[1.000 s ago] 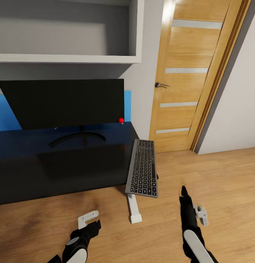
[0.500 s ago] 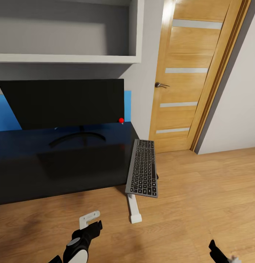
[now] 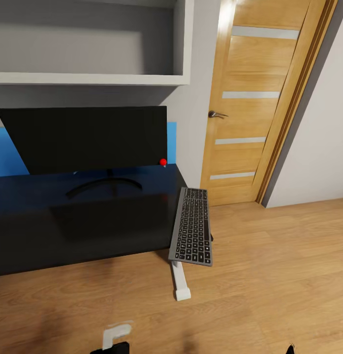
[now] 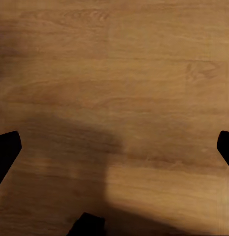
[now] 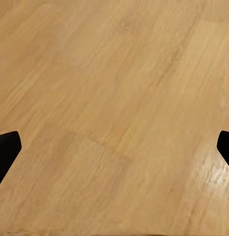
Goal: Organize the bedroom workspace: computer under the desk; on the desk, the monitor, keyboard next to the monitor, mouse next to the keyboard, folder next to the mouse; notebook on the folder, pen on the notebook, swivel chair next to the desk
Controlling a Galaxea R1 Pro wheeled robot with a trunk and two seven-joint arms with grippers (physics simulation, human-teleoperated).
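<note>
The monitor [image 3: 87, 139], a wide black screen on a slim stand, stands on the glossy black desk [image 3: 68, 221]. At the desk's right end lies the dark grey keyboard [image 3: 193, 226], lengthwise away from me, its near end reaching past the desk's edge. My left gripper [image 4: 114, 147] is open over bare wooden floor, with a dark fingertip at each side of the left wrist view. My right gripper [image 5: 114, 147] is open too, with only floor between its fingers. At the low edge of the head view, part of my left arm [image 3: 115, 340] shows.
A white desk leg [image 3: 180, 284] stands on the floor under the keyboard. A wooden door [image 3: 255, 103] is at the right, and a grey shelf [image 3: 92, 49] hangs above the monitor. A small red dot [image 3: 163, 162] shows at the monitor's lower right corner. Open wooden floor [image 3: 269, 275] lies to the right.
Both arms have dropped toward the bottom of the head view; the right one is almost out of it. The desk, monitor and keyboard have not moved.
</note>
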